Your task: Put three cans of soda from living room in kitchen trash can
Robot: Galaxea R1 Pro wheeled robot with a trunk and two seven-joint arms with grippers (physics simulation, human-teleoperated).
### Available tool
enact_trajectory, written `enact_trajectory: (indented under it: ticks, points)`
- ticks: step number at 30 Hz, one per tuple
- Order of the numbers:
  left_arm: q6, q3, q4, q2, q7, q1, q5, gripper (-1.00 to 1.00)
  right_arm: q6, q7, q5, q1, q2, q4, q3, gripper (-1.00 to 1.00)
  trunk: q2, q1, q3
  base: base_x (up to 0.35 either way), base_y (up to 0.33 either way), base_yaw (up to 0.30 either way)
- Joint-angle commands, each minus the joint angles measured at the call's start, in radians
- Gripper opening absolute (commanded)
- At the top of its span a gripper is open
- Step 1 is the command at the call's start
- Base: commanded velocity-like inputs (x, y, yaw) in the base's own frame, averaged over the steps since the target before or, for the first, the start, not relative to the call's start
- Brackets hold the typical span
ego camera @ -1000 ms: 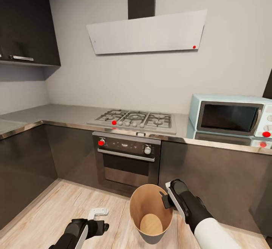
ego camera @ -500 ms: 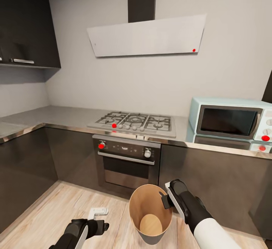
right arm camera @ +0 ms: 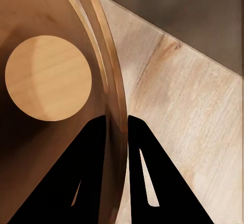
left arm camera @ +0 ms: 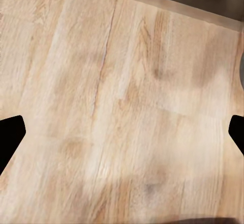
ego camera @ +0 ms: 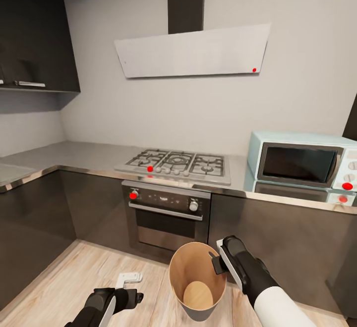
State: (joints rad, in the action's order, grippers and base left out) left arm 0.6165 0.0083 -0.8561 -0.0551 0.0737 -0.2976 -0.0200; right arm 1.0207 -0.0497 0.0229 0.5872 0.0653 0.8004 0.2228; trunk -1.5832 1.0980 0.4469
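Note:
I am in the kitchen, facing the dark grey cabinets. The tash can (ego camera: pixel 191 273), grey outside and tan inside, hangs just above the wood floor in front of the oven. My right gripper (ego camera: pixel 218 262) is shut on its rim at the right side. In the right wrist view the two black fingers (right arm camera: pixel 96 152) pinch the rim (right arm camera: pixel 115 96), and the bin's round bottom (right arm camera: pixel 48 77) is bare. My left gripper (ego camera: pixel 130 287) hovers open over the floor to the left of the bin, its fingertips (left arm camera: pixel 10 135) spread wide. The cans of soda are out of view.
Straight ahead stands a built-in oven (ego camera: pixel 168 218) under a gas hob (ego camera: pixel 176 161) and a slanted white hood (ego camera: pixel 193 52). A pale blue microwave (ego camera: pixel 302 166) sits on the counter at the right. Dark cabinets (ego camera: pixel 29 218) run along the left. Light wood floor (ego camera: pixel 74 282) lies at the lower left.
The whole picture has slid downward a little, so the camera has moved upward. Both arms and the bin keep their places in the view.

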Motion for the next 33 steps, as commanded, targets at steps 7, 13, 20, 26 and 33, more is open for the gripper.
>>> enact_trajectory:
  ticks: [7, 13, 20, 26, 33]
  points:
    - [-0.001, 0.000, 0.001, 0.000, 0.000, 0.000, 0.000, 1.00, -0.001, 0.004, -0.012, 0.000, 0.000, 0.000, 0.000, -1.00, 0.049, -0.027, -0.022, 0.000, 0.000, 0.000]
    - [-0.001, 0.000, 0.002, 0.000, 0.000, 0.000, 0.000, 1.00, -0.001, 0.004, -0.013, 0.000, -0.001, 0.000, 0.000, -1.00, 0.091, -0.050, -0.039, 0.000, 0.000, 0.000]
    - [-0.002, 0.000, 0.003, 0.000, 0.000, 0.000, 0.000, 1.00, -0.001, 0.004, -0.014, 0.000, -0.002, -0.001, 0.000, -1.00, 0.140, -0.077, -0.052, 0.000, 0.000, 0.000]
    - [-0.003, 0.000, 0.003, -0.001, 0.000, 0.000, 0.000, 1.00, -0.001, 0.004, -0.014, 0.000, -0.004, -0.002, -0.001, -1.00, 0.182, -0.100, -0.061, 0.000, 0.000, 0.000]
    - [-0.003, 0.000, 0.003, -0.001, 0.000, 0.000, 0.000, 1.00, -0.001, 0.004, -0.014, 0.000, -0.002, -0.002, -0.001, -1.00, 0.231, -0.127, -0.072, 0.000, 0.000, 0.000]
